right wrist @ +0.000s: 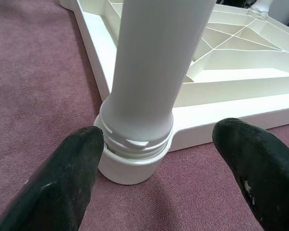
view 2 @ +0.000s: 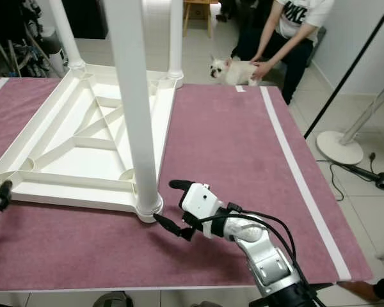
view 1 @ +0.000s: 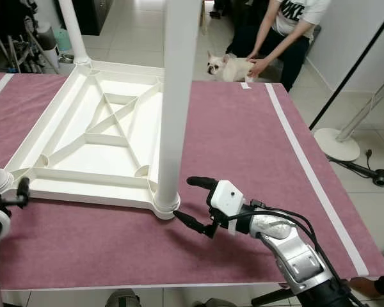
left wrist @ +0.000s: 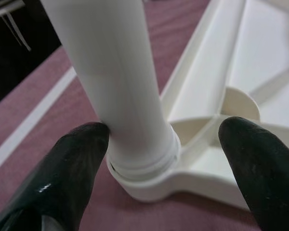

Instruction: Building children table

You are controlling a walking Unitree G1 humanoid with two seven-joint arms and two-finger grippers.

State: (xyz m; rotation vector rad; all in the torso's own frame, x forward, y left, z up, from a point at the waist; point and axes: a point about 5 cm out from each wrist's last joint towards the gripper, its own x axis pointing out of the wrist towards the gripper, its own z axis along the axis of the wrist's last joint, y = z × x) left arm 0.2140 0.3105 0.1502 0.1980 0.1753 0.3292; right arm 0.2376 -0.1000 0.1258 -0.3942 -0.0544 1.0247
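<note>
Upturned white plastic tabletop (view 1: 89, 137) lies on the maroon-covered table (view 1: 243, 147), ribbed underside up, legs standing vertical in the corner sockets.

Right gripper (view 1: 193, 203) sits at the near-right corner, fingers spread wide, nothing held. The near-right leg (view 1: 176, 96) stands just ahead of it, long axis straight up, square to the finger line. In the right wrist view the leg (right wrist: 159, 67) stands centred between the fingers (right wrist: 72, 178), with thread turns exposed above the socket collar (right wrist: 130, 166). My read: not fully screwed home.

Left gripper (view 1: 19, 192) is at the near-left corner, also open, straddling the near-left leg (left wrist: 115, 77); one finger (left wrist: 67, 163) looks to touch it.

The right arm is nearest the near-right leg. Next move probably closes on that leg low down and twists.

Background: a person (view 1: 285, 29) crouching with a small dog (view 1: 227, 66), on the floor beyond the far edge.
</note>
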